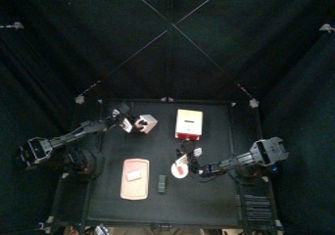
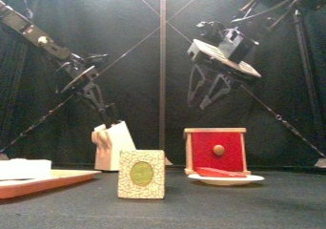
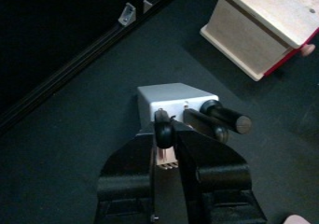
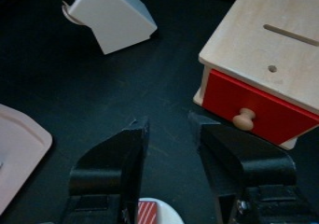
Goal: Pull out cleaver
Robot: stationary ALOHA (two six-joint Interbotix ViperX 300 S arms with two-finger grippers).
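Note:
A white knife block (image 3: 169, 99) stands left of the middle of the table (image 1: 216, 195), with dark handles (image 3: 219, 118) sticking out of its top; it also shows in the front view (image 2: 111, 145). My left gripper (image 3: 163, 140) is at the block's top, shut on the cleaver (image 3: 162, 127) by its dark handle. A thin whitish strip shows between the jaws and the blade is mostly hidden. In the top view the left gripper (image 1: 131, 121) sits over the block. My right gripper (image 4: 174, 133) is open and empty, hanging high (image 2: 211, 90) above the table's right half.
A wooden box with a red drawer (image 2: 216, 149) stands right of the block. A white plate with a red thing (image 2: 227, 178) lies in front of it. A green-patterned block (image 2: 141, 174) stands at the front. A pink board (image 1: 133, 177) and small white block (image 1: 163, 184) lie front left.

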